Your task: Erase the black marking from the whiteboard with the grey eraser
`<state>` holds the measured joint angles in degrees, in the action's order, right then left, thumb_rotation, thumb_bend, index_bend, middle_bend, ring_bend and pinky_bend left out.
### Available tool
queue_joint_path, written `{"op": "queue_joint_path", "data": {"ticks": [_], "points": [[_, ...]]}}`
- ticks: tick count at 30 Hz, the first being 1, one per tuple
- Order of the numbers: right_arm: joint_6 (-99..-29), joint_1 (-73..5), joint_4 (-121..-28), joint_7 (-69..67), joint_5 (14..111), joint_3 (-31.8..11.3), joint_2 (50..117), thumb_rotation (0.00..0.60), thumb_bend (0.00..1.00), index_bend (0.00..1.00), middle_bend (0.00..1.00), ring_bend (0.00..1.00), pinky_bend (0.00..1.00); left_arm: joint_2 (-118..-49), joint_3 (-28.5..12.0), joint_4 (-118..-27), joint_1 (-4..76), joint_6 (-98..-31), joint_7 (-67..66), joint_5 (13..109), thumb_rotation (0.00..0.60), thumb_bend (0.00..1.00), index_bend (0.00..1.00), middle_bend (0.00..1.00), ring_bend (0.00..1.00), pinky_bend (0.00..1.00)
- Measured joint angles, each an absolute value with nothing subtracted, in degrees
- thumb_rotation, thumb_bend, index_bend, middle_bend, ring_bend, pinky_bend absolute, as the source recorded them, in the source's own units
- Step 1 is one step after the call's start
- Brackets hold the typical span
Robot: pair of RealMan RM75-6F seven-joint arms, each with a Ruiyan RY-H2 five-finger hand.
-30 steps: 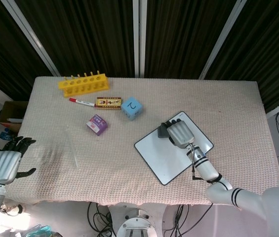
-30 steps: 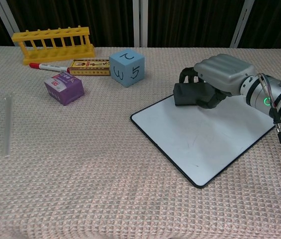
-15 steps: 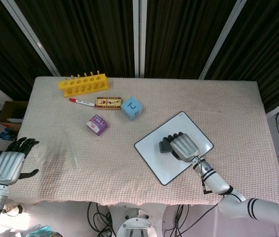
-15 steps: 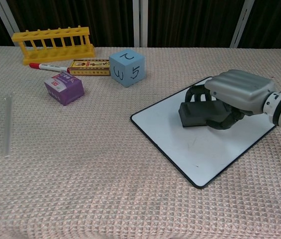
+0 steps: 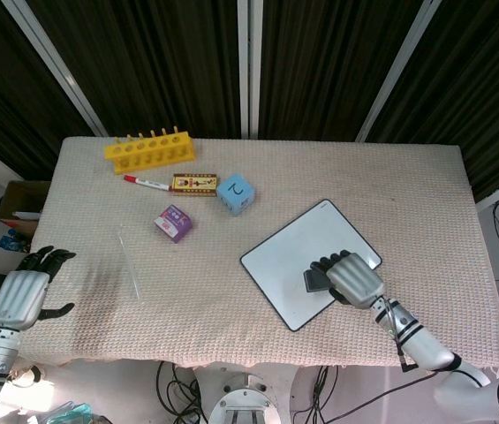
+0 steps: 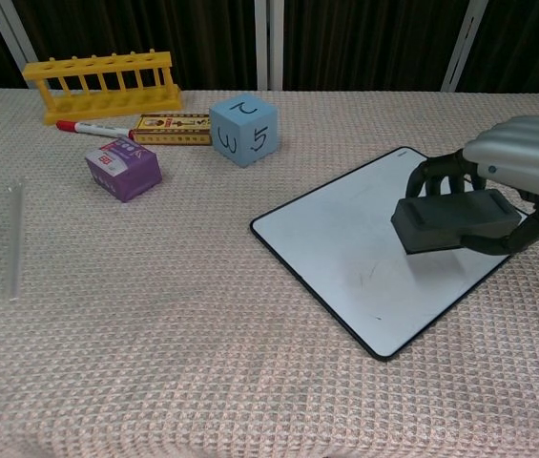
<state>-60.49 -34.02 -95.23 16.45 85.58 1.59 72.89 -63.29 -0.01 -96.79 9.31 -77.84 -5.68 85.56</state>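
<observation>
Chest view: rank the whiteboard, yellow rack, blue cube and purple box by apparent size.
1. whiteboard
2. yellow rack, though farther back
3. blue cube
4. purple box, close to the cube and somewhat nearer, so unsure

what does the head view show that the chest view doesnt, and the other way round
Only the head view shows the left hand, fingers apart and holding nothing, off the table's left edge, and the right forearm behind the right hand.

Only the chest view shows faint thin marks left on the whiteboard and the 3 and 5 on the blue cube.

Both show the right hand gripping the grey eraser over the whiteboard, plus the yellow rack, red marker, purple box and clear tube.
</observation>
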Motion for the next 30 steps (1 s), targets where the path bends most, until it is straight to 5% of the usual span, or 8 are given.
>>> {"op": "queue_joint_path", "data": {"ticks": [9, 15, 22, 24, 27, 29, 30], "points": [[-65.6, -32.6, -75.1, 12.3, 81.0, -4.6, 78.0, 0.6, 0.45, 0.92, 0.78, 0.73, 0.86, -63.7, 0.0, -96.8, 9.7, -77.9, -4.1, 86.6, 0.6, 0.1, 0.2, 0.19, 0.12, 0.19], [-60.0, -33.8, -59.8, 12.6, 71.2, -9.1, 86.4, 0.6, 0.45, 0.92, 0.78, 0.72, 0.86, -63.2, -0.1, -97.1, 9.8, -77.8, -4.6, 86.2, 0.6, 0.1, 0.2, 0.19, 0.12, 0.19], [-54.1, -35.4, -53.5, 15.6, 64.5, -12.0, 92.9, 0.6, 0.44, 0.89, 0.76, 0.72, 0.84, -63.3, 0.0, -96.9, 9.8, -77.5, -4.7, 85.7, 0.6, 0.1, 0.2, 0.19, 0.12, 0.19], [-53.4, -35.5, -53.2, 15.8, 64.1, -12.1, 93.2, 0.6, 0.42, 0.8, 0.7, 0.65, 0.76, -63.3, -0.1, -96.8, 9.8, -77.5, -4.6, 85.6, 0.6, 0.1, 0.2, 0.19, 0.12, 0.19], [-51.8, -35.5, -53.9, 14.8, 64.0, -11.9, 92.8, 0.6, 0.3, 0.25, 0.26, 0.19, 0.37, -63.4, -0.1, -96.8, 9.8, -77.5, -4.6, 85.7, 0.6, 0.1, 0.2, 0.19, 0.12, 0.19], [-50.7, -35.5, -54.6, 13.8, 64.1, -11.7, 92.0, 0.6, 0.21, 0.02, 0.04, 0.01, 0.11, -63.3, 0.0, -96.7, 9.8, -77.6, -4.5, 85.7, 0.6, 0.1, 0.2, 0.19, 0.12, 0.19], [-50.3, -35.4, -55.2, 13.5, 64.3, -11.6, 91.4, 0.6, 0.17, 0.0, 0.0, 0.0, 0.05, -63.3, 0.0, -96.7, 9.7, -77.6, -4.5, 85.7, 0.6, 0.1, 0.2, 0.19, 0.12, 0.19]]}}
